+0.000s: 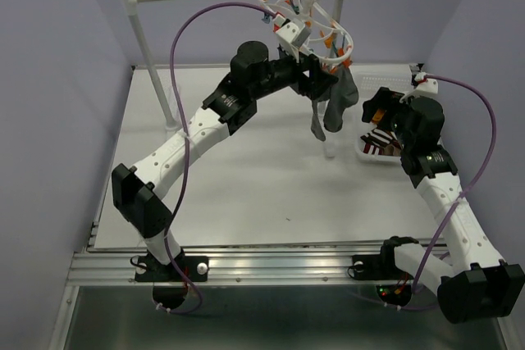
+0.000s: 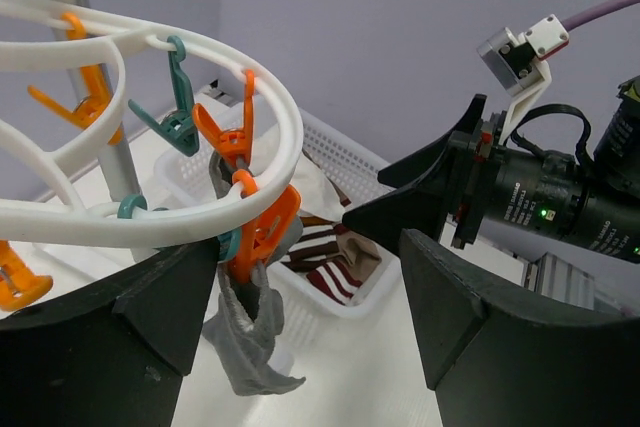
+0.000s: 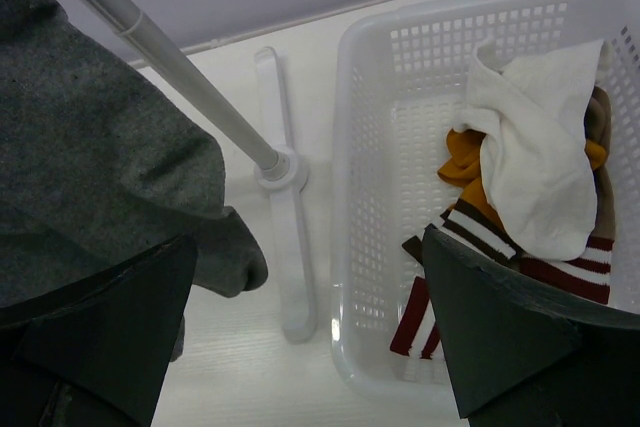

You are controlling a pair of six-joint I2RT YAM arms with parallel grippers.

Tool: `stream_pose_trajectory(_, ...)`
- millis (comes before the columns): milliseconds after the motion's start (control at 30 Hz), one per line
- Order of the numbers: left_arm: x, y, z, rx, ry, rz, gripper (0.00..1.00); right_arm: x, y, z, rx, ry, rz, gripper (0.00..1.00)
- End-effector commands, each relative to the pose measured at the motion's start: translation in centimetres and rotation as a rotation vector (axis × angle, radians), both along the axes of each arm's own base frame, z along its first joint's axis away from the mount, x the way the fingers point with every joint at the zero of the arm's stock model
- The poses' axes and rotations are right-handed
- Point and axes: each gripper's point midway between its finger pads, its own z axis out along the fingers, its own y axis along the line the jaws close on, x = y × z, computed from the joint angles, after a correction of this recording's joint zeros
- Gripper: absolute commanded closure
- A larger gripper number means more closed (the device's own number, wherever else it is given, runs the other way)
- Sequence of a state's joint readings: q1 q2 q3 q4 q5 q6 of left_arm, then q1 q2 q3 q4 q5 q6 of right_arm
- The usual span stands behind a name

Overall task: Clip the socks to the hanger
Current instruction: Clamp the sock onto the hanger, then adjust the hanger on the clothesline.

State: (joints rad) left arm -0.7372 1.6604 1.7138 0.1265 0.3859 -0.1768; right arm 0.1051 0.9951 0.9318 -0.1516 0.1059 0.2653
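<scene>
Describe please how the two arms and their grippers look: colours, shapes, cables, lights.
Both share one design: the left arm and the right arm have white links between bulky black joint housings. A thin purple cable loops along each. The left gripper and the right gripper each carry two broad, matte black, wedge-shaped fingers. A small green light glows on the right wrist.

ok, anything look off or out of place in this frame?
Nothing much. Grey socks hang from the hanger; the other socks sit inside the basket. Only quirk: one grey sock is bunched in its orange clip.
</scene>
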Motion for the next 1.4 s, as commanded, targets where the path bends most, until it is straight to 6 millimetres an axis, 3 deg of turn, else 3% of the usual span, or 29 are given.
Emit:
stream_pose_trajectory(0, -0.1, -0.7, 2.7, -0.035, -0.061, -0.025, 0.16, -0.2, -0.2, 0.5, 0.003, -0.019, -0.017, 0.00)
stream_pose_trajectory(133, 0.5, -1.4, 2.7, -0.025, -0.054, -0.032, 0.15, -0.3, -0.3, 0.4, 0.001, -0.018, -0.023, 0.00)
stream_pose_trajectory(267, -0.1, -2.4, 4.0, -0.051, -0.062, -0.085, 0.13, -0.3, -0.4, 0.5, -0.001, -0.018, -0.024, 0.00)
stream_pose_trajectory(400, -0.3, -3.2, 2.3, 0.012, -0.038, -0.113, 0.11, -0.1, -0.2, 0.7, 0.001, -0.017, -0.016, 0.00)
stream_pose_trajectory(533, 0.0, -1.9, 0.6, 0.059, -0.050, -0.052, 0.01, 0.1, 0.5, 0.6, -0.002, -0.012, 0.025, 0.00)
stream_pose_trajectory(700, -1.1, 0.0, 0.1, 0.092, -0.073, -0.026, 0.01, 0.8, 1.1, 1.5, 0.009, -0.028, 0.051, 0.00)
stream_pose_trajectory(733, -1.6, 0.8, 0.9, 0.083, -0.088, -0.007, 0.01, 1.1, 1.1, 1.9, 0.019, -0.040, 0.048, 0.00)
stream_pose_trajectory(767, -1.3, 1.5, 0.1, 0.098, -0.078, 0.031, 0.01, 1.7, 1.2, 2.8, 0.027, -0.063, 0.047, 0.00)
stream_pose_trajectory(800, -1.8, 2.5, 1.1, 0.087, -0.103, 0.053, 0.01, 2.1, 1.2, 3.4, 0.033, -0.077, 0.046, 0.00)
stream_pose_trajectory(867, -1.4, 3.9, 0.1, 0.105, -0.088, 0.125, 0.01, 3.5, 0.8, 4.9, 0.034, -0.099, 0.013, 0.00)
stream_pose_trajectory(933, -1.9, 5.6, 1.0, 0.094, -0.103, 0.178, 0.01, 4.6, 0.5, 5.8, 0.041, -0.107, -0.016, 0.00)
stream_pose_trajectory(967, -1.5, 6.5, 0.0, 0.112, -0.092, 0.231, 0.01, 5.2, 0.3, 6.3, 0.042, -0.113, -0.033, 0.00)
stream_pose_trajectory(1000, -2.0, 7.7, 1.1, 0.093, -0.117, 0.258, 0.01, 6.2, 0.6, 7.3, 0.042, -0.126, -0.022, 0.00)
stream_pose_trajectory(1067, -1.5, 9.5, 0.0, 0.110, -0.103, 0.345, 0.01, 6.9, 2.0, 8.9, 0.042, -0.159, 0.062, 0.00)
stream_pose_trajectory(1133, -1.7, 11.6, 0.6, 0.095, -0.107, 0.419, 0.01, 7.5, 3.5, 11.2, 0.041, -0.205, 0.144, 0.00)
stream_pose_trajectory(1167, -1.4, 12.5, -0.2, 0.099, -0.084, 0.466, 0.01, 7.4, 4.6, 12.2, 0.052, -0.234, 0.206, 0.00)
stream_pose_trajectory(1300, -1.9, 15.8, 0.2, 0.050, -0.077, 0.569, 0.01, 6.8, 7.6, 15.7, 0.151, -0.331, 0.366, 0.00)
stream_pose_trajectory(1367, -1.9, 16.8, -0.5, 0.042, -0.061, 0.598, 0.01, 6.2, 9.3, 16.1, 0.239, -0.337, 0.452, 0.00)
